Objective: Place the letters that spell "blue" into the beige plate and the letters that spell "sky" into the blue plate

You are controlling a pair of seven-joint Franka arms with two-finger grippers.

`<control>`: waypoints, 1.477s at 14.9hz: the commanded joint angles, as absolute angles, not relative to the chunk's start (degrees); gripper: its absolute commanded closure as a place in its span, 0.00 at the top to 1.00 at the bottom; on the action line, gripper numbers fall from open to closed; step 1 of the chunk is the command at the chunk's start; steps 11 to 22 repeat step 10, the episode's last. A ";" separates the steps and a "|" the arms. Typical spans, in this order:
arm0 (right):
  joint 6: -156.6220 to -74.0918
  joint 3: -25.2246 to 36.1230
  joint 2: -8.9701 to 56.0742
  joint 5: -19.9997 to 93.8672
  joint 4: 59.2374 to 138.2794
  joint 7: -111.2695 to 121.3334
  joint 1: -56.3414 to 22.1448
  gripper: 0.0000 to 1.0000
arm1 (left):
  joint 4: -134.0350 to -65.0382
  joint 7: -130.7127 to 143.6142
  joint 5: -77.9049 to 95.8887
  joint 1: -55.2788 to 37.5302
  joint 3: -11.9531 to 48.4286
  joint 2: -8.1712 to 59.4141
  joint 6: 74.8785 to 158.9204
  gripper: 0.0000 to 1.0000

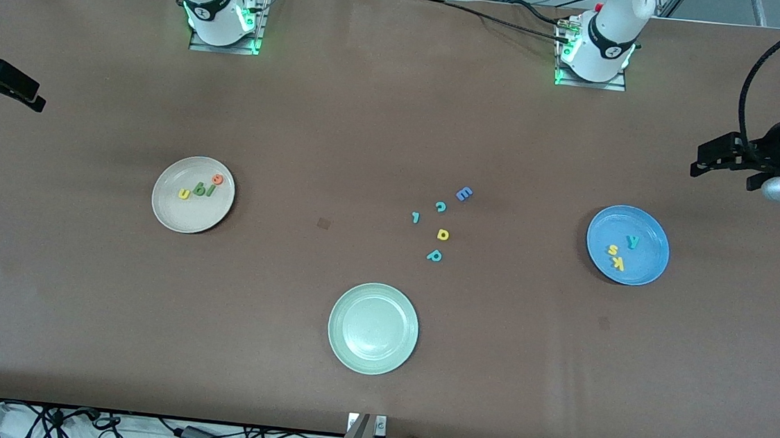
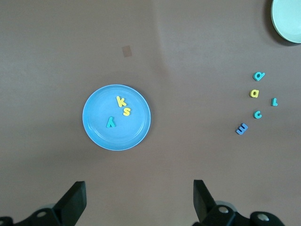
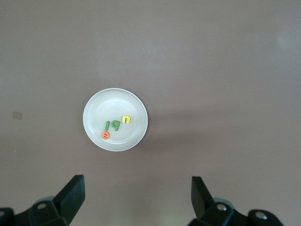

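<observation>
The beige plate (image 1: 193, 194) lies on the brown tabletop (image 1: 299, 135) toward the right arm's end, well apart from the pale green plate (image 1: 373, 328), which is nearer the front camera; in the beige plate rest the yellow u (image 1: 184, 194), dark green b (image 1: 200, 190), thin green l (image 1: 210, 189) and orange e (image 1: 217, 180), set in a close row; the blue plate (image 1: 627, 245) lies toward the left arm's end, also farther from the camera than the pale green plate, and holds the teal y (image 1: 632, 241), yellow s (image 1: 613, 250) and yellow k (image 1: 617, 264). Farther from the camera than the pale green plate, and toward the blue plate from it, five loose letters lie on the tabletop: a blue m, teal c (image 1: 440, 207), small teal letter (image 1: 416, 217), yellow rounded letter (image 1: 442, 234) and teal p (image 1: 434, 255). The right gripper (image 3: 136, 195) hangs released, jaws wide and empty, high over the beige plate; the left gripper (image 2: 138, 197) hangs likewise spread and empty, high over the blue plate.
</observation>
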State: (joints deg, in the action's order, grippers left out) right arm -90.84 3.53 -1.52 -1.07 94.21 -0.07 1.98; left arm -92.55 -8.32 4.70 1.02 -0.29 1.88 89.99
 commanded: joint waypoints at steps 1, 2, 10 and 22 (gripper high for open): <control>-90.44 2.90 -3.34 -2.02 95.89 0.53 2.90 1.00 | -91.05 -9.41 1.16 1.23 0.26 2.02 89.12 1.00; -90.18 2.90 -3.34 -2.02 95.89 0.53 2.90 1.00 | -91.05 -9.32 0.27 1.14 0.52 2.02 89.03 1.00; -89.74 2.99 -3.34 -2.11 95.89 1.14 3.16 1.00 | -90.97 -9.32 0.26 1.14 0.53 1.93 89.03 1.00; -89.74 2.99 -3.34 -2.11 95.89 1.14 3.16 1.00 | -90.97 -9.32 0.26 1.14 0.53 1.93 89.03 1.00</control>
